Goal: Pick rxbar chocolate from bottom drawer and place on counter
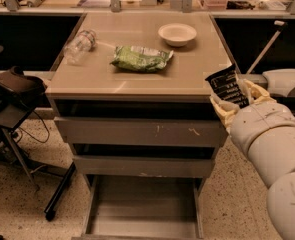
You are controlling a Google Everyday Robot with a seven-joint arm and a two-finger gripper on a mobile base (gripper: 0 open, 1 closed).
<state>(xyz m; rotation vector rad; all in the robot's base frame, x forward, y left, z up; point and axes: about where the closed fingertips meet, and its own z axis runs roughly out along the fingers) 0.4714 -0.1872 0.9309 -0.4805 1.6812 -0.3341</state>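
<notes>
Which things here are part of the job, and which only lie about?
Job: rxbar chocolate, held in the gripper by the right edge of the counter; bottom drawer, open.

Lying about, all on the counter: green snack bag, white bowl, clear bottle.

Gripper (235, 99) holding rxbar chocolate (226, 86) at front-right corner of counter (137, 81), bowl (177, 34) behind — bottom drawer (143, 223) open below
</notes>
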